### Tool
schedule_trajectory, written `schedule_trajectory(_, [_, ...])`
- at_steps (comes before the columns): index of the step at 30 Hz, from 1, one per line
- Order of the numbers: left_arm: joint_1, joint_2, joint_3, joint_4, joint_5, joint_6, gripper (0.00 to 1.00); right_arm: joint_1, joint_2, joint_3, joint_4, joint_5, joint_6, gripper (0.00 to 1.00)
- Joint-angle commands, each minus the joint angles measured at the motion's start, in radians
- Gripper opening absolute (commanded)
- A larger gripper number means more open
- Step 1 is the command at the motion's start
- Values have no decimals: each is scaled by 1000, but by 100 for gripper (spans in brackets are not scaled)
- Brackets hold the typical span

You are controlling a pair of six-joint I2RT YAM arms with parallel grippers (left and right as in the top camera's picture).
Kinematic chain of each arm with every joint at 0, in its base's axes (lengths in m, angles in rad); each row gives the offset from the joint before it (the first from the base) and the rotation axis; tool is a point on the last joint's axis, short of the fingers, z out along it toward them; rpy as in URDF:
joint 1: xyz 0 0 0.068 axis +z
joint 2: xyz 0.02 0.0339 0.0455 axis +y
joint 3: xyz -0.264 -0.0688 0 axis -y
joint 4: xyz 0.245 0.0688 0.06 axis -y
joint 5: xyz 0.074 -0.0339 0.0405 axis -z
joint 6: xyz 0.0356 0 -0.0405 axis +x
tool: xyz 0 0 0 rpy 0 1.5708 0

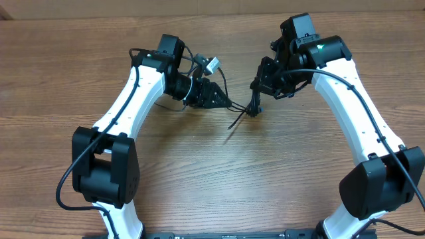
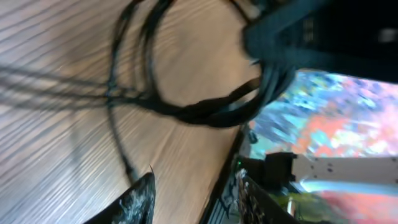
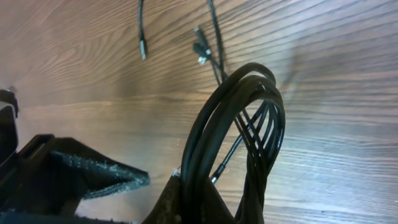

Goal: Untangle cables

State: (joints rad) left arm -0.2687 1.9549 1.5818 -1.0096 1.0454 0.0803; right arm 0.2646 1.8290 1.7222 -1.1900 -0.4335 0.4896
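Right fingers (image 3: 93, 177) at the loop of cables (image 3: 200, 134), left fingers (image 2: 137, 199) spread just before it.
The right fingers are shut at the tips, and the loop runs close along the outer side of one finger. Whether they pinch it, I cannot tell. The plug ends (image 3: 200, 55) hang beyond above the desk (image 3: 336, 74). The left fingers stand partly open, and the blurred strands lie ahead of them, between both arms.
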Motion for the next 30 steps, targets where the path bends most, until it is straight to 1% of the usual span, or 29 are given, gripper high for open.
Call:
schedule_trajectory(1, [-56,-27,6,50,105,80,43,6,-15,25,6,-118,8,4])
schedule_trajectory(4, [-125,-27,6,145,104,43,42,6,-15,25,6,-153,8,4])
schedule_trajectory(7, [-130,-27,6,219,97,-51,41,7,-14,25,6,-165,8,4])
schedule_trajectory(9, [-132,-27,6,261,41,-129,39,7,-15,25,7,-179,8,4])
schedule_trajectory(11, [-145,-27,6,293,-3,-190,25,6,-15,25,7,-175,8,4])
schedule_trajectory(12, [-145,-27,6,292,-6,-193,15,6,-14,25,8,-161,8,4])
schedule_trajectory(14, [-143,-27,6,292,-6,-217,6,6,-15,25,10,-131,8,4])
schedule_trajectory(15, [-141,-27,6,293,-6,-237,4,6,-14,25,14,-128,8,4])
schedule_trajectory(16, [-141,-27,6,293,-6,-242,4,6,-15,25,15,-125,8,8])
schedule_trajectory(17, [-141,-27,6,293,-6,-242,4,6,-14,25,10,-100,-6,25])
schedule_trajectory(18, [-133,-27,6,288,-6,-243,4,6,-15,25,-2,-65,-59,39])
schedule_trajectory(19, [-118,-27,6,277,-5,-254,4,-3,-14,25,-25,-26,-84,60])
schedule_trajectory(20, [-87,-27,6,259,-1,-269,4,-19,-14,25,-47,-10,-108,70])
schedule_trajectory(21, [-51,-27,6,241,7,-271,4,-50,-15,25,-72,-8,-129,72])
schedule_trajectory(22, [-14,-27,6,229,17,-294,4,-73,-15,25,-84,-13,-129,65])
schedule_trajectory(24, [46,-26,6,226,28,-393,4,-103,-14,25,-106,-17,-128,49])
schedule_trajectory(25, [75,-26,6,228,60,-475,4,-98,-15,20,-109,-53,-137,40])
schedule_trajectory(26, [84,-26,6,231,115,-497,4,-80,-14,15,-97,-105,-166,34])
schedule_trajectory(29, [85,-26,6,230,182,-502,4,-52,-14,12,-74,-134,-166,33])
schedule_trajectory(30, [85,-26,6,230,209,-517,4,-38,-14,12,-61,-156,-187,33])
